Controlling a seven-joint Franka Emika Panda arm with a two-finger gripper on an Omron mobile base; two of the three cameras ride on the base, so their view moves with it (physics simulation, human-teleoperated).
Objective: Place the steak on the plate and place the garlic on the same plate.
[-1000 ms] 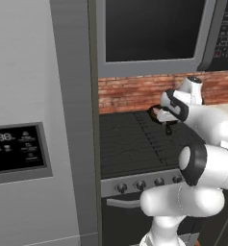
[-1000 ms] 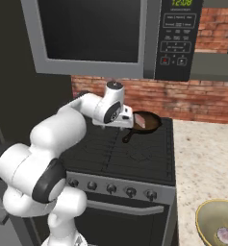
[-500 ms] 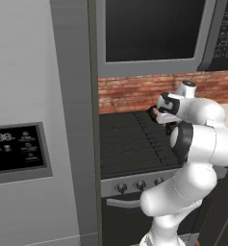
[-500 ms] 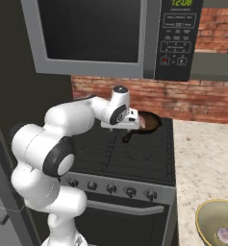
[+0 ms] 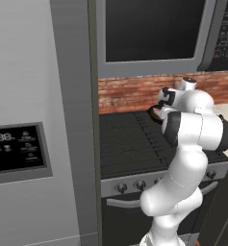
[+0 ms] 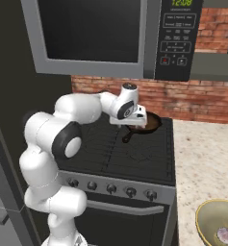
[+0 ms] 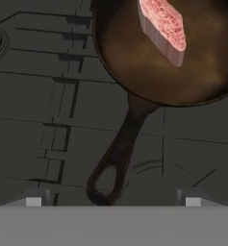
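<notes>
A raw pink steak [image 7: 163,29] lies in a dark cast-iron pan [image 7: 134,72] on the back right burner of the stove; the pan [image 6: 148,124] also shows in the right base view. My gripper [image 7: 113,201] hangs open above the pan's handle [image 7: 116,161], fingertips [image 7: 33,200] wide apart and empty. From the right base view the gripper [image 6: 130,121] hovers just left of the pan. The garlic [image 6: 226,235], a small pinkish bulb, sits in a yellow bowl [image 6: 207,218] at the lower right. The plate is out of view.
The black stove top [image 6: 110,149] has raised grates and a knob row along its front. A microwave [image 6: 110,33] hangs above it, with a brick wall [image 6: 197,103] behind. A speckled counter [image 6: 204,163] lies to the right, and a grey fridge [image 5: 33,120] to the left.
The hand has moved right and slightly down toward the pan, and the arm's elbow has swung round. The jaws stay open.
</notes>
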